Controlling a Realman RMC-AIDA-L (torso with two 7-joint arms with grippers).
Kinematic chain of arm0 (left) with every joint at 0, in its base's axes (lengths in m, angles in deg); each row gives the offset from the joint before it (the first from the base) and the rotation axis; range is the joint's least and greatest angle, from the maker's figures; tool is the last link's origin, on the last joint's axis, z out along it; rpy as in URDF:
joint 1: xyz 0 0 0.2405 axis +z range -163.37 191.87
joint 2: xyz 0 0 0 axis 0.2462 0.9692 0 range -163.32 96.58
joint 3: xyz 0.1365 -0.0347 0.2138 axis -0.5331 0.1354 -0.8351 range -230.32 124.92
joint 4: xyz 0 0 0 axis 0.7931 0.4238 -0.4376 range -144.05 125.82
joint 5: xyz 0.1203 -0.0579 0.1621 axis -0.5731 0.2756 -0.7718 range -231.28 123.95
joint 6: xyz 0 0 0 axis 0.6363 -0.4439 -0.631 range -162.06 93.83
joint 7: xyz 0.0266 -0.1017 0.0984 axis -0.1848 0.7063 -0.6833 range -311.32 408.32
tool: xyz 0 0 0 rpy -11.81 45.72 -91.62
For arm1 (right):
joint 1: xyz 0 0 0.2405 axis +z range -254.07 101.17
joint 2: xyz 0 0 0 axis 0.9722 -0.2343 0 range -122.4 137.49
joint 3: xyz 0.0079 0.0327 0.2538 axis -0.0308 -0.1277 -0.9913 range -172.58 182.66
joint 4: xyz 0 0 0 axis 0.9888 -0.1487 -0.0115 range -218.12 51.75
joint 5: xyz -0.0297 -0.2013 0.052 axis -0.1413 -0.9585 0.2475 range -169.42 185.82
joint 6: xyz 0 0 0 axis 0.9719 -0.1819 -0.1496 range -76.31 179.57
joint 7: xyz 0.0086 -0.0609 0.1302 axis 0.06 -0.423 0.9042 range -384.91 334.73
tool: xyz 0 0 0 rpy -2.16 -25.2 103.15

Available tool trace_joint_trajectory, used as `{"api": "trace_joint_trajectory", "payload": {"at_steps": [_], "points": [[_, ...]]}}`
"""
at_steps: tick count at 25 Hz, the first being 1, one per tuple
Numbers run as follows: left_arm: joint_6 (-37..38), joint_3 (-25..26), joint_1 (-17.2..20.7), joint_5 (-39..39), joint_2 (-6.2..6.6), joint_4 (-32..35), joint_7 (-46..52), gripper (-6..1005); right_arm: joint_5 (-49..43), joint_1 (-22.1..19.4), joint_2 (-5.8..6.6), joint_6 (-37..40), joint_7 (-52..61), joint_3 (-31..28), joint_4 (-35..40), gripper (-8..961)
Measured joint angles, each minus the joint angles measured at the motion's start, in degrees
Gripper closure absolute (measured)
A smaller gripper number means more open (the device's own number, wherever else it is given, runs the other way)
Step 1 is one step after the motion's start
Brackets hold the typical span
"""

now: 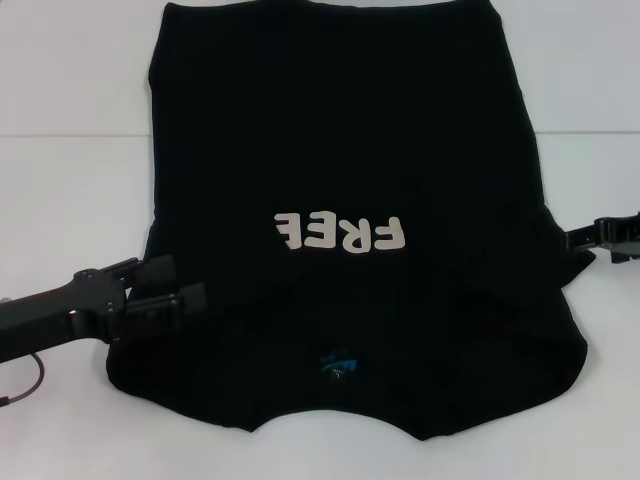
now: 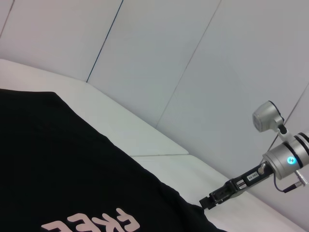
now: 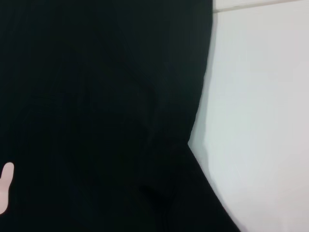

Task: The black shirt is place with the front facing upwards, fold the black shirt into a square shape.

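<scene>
across the white tabletop (image 1: 70, 80) lies the black shirt (image 1: 340, 130), soft matte cloth, white "free" lettering up, sleeves folded in, blue neck label at its 6 o'clock edge; the left gripper (image 1: 170, 290), fingers parted, sits at the shirt's 8 o'clock edge; the right gripper (image 1: 575, 240) meets its 3 o'clock edge, fingers hidden; pale wall panels behind.

Robot test lab, plain white table (image 1: 70, 90) with seams, bare white wall panels (image 2: 203, 63) behind, two robot arms over a shirt (image 1: 340, 150), no household furnishings
</scene>
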Motion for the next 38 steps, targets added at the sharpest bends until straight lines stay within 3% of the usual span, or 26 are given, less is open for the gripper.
{"api": "trace_joint_trajectory", "payload": {"at_steps": [38], "points": [[0.01,-0.09,-0.53,0.00,0.09,-0.27,0.00,93,-0.26,0.91,-1.76,-2.94,-1.73,0.31,-0.50,95]]}}
